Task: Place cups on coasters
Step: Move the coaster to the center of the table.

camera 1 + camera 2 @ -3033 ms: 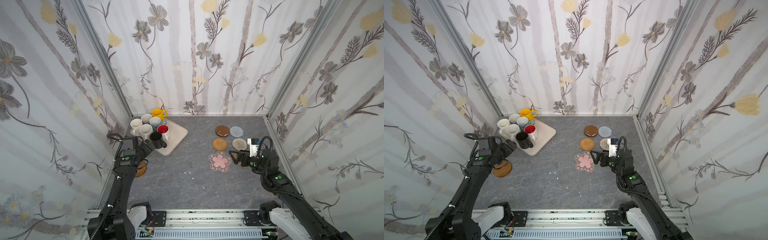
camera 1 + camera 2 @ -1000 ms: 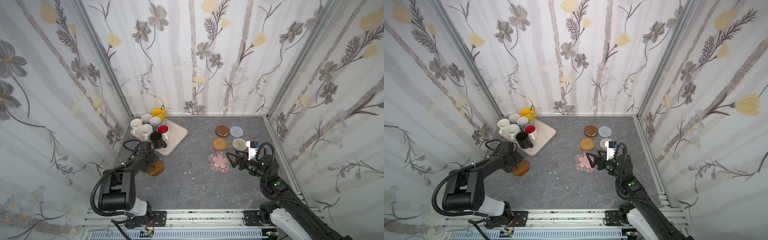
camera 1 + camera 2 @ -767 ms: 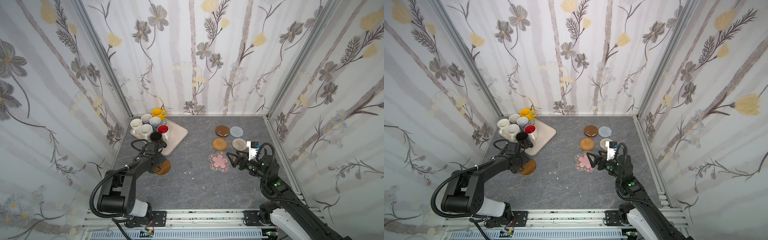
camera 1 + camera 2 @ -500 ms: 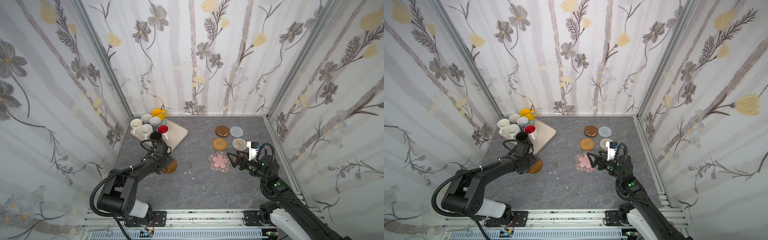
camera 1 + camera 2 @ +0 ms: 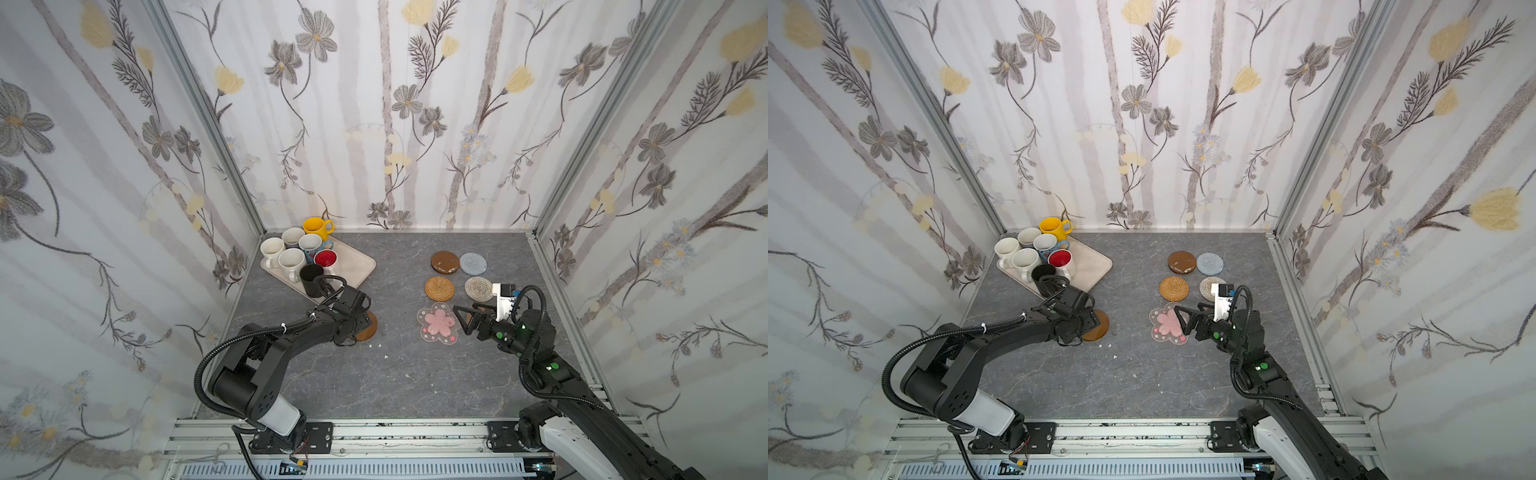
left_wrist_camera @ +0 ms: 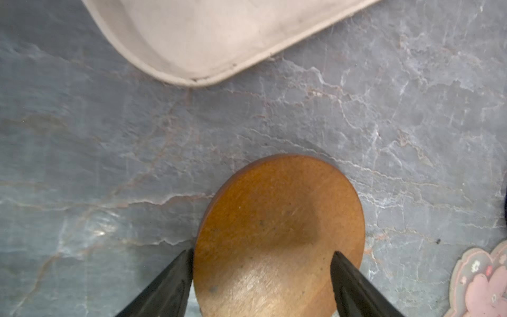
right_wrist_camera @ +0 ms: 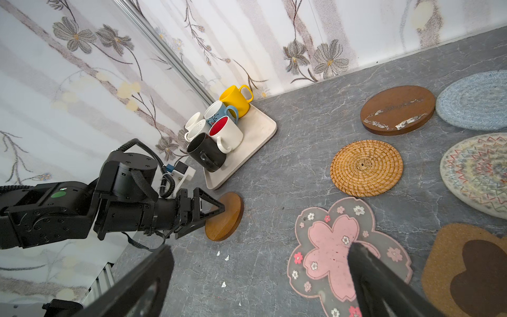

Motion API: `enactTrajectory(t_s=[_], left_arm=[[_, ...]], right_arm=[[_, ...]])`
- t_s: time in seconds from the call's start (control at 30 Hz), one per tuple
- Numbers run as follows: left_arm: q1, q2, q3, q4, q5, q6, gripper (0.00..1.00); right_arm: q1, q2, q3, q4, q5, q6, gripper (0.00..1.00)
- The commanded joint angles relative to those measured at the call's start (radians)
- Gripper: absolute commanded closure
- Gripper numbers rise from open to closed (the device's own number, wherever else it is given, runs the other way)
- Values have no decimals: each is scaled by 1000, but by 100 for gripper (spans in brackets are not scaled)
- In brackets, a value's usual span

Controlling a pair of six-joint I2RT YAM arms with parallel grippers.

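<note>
Several cups [image 5: 309, 243], among them yellow [image 5: 314, 226] and black [image 5: 311, 278], stand bunched on the beige tray [image 5: 353, 264] at the back left. My left gripper [image 5: 361, 322] [image 6: 262, 252] is shut wide on a brown disc coaster [image 5: 370, 331] [image 6: 279, 219] lying on the floor just past the tray's near corner. One finger is against the rim, the other overlaps the far edge. My right gripper [image 5: 465, 318] [image 7: 260, 248] hangs open over the edge of the pink-flower coaster [image 5: 436, 324]. Other coasters lie behind it: brown disc [image 5: 444, 262], grey [image 5: 472, 264], golden [image 5: 439, 288], beige [image 5: 478, 289]. The brown paw coaster [image 7: 466, 274] shows in the right wrist view.
The cell's papered walls close in on three sides, the left one close behind the tray. Small white crumbs [image 5: 385, 356] lie on the grey stone floor [image 5: 395, 386] between the two arms. A metal rail [image 5: 374, 432] runs along the front edge.
My left gripper has travelled right from beside the left wall to just past the tray's near corner, the brown disc coaster moving with it. The right arm has barely moved.
</note>
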Motion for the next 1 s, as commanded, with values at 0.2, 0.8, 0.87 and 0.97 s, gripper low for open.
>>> enactTrajectory(t_s=[0.2, 0.8, 0.87, 0.97], left_arm=[[-17, -134, 66, -111, 45, 110, 15], [278, -547, 164, -204, 204, 408, 0], [316, -572, 187, -236, 227, 444, 0], [321, -605, 203, -266, 190, 449, 0]], right_arm=[[49, 147, 95, -55, 39, -91, 0], [392, 845, 760, -332, 297, -140, 0], [423, 935, 856, -364, 316, -134, 0], [455, 1071, 1016, -431, 329, -135, 0]])
